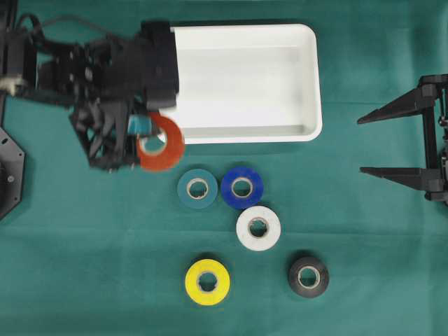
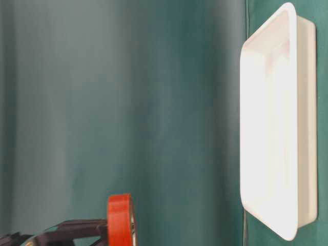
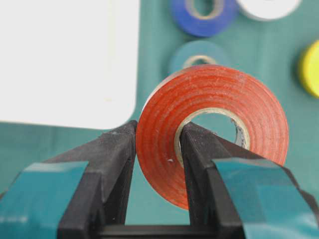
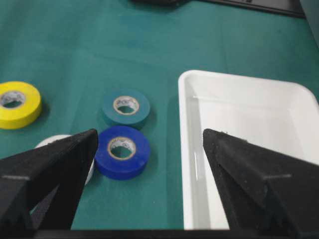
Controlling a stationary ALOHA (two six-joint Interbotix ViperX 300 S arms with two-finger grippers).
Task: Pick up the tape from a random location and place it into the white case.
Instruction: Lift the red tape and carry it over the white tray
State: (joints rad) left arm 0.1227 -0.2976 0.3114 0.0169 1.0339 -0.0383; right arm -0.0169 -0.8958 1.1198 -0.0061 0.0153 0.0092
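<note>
My left hand (image 3: pixel 157 149) pinches the red tape roll (image 3: pixel 214 124) through its rim, seemingly just outside the white case (image 1: pixel 311 84); I'd carry it well over the rim before releasing

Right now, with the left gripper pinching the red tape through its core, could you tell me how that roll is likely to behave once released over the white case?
The red tape looks rigid: the left gripper clamps its wall without visible deformation. Being a ring, it may roll or wobble if it lands on edge. The white case has a raised rim, which would probably contain it.
</note>
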